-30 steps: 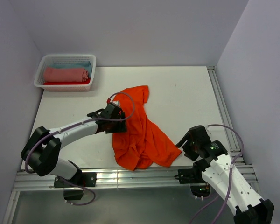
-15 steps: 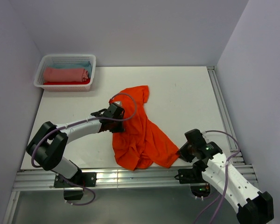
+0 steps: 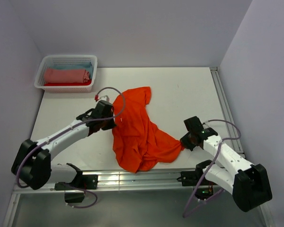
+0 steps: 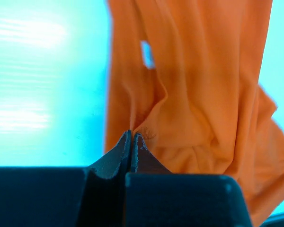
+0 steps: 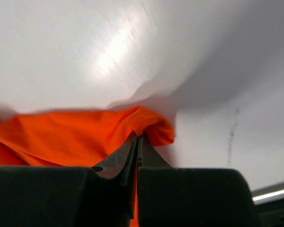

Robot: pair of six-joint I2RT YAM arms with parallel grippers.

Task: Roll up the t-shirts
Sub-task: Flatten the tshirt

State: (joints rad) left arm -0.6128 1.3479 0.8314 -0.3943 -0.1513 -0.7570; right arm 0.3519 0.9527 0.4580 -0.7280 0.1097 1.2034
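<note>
Two edges of the orange t-shirt [image 3: 138, 135] were pinched, one in the tightly closed left pincer [image 4: 132, 137], one in the closed right pincer [image 5: 138, 138].

I see a plain bright orange t-shirt [image 3: 138, 135] on my white table [image 3: 189, 99]; the white lattice basket [image 3: 68, 56] holds a salmon-pink roll [image 3: 66, 75], a light blue roll [image 3: 83, 66] and a red roll [image 3: 66, 84].

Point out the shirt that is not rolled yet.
The orange t-shirt, lying crumpled on the table; the other shirts sit rolled in the white basket.
</note>
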